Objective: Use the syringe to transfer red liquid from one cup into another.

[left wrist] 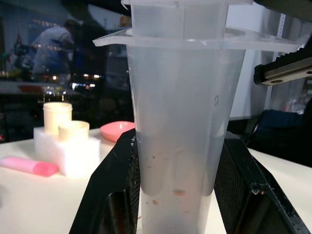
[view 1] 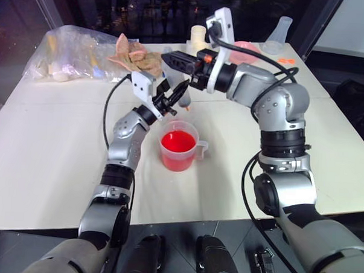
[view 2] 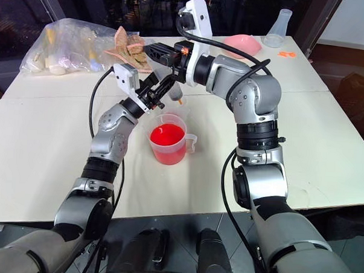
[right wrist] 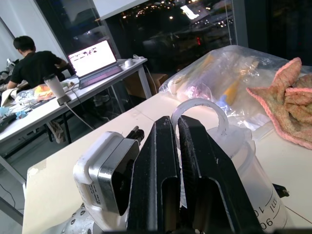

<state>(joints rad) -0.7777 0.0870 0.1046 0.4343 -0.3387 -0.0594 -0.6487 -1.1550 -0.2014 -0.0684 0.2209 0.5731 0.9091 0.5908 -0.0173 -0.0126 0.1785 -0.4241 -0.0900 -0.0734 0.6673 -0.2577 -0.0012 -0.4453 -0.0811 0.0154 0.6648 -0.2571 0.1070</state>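
Two grippers meet above the white table (view 1: 49, 143), and nearest of the task's things stands the handled measuring cup (view 1: 180, 150), clear plastic, wide-mouthed, holding bright red liquid (view 1: 178, 140) that tints its walls. Just above and behind it the left gripper (view 1: 170, 97) pinches the syringe (left wrist: 180, 122) by its barrel, a cloudy clear tube flecked with reddish drops, its small orange tip (view 2: 180, 101) hanging beside the cup's far rim. Farther back the right gripper (right wrist: 176, 131) has its fingers pressed together through the plunger's ring.
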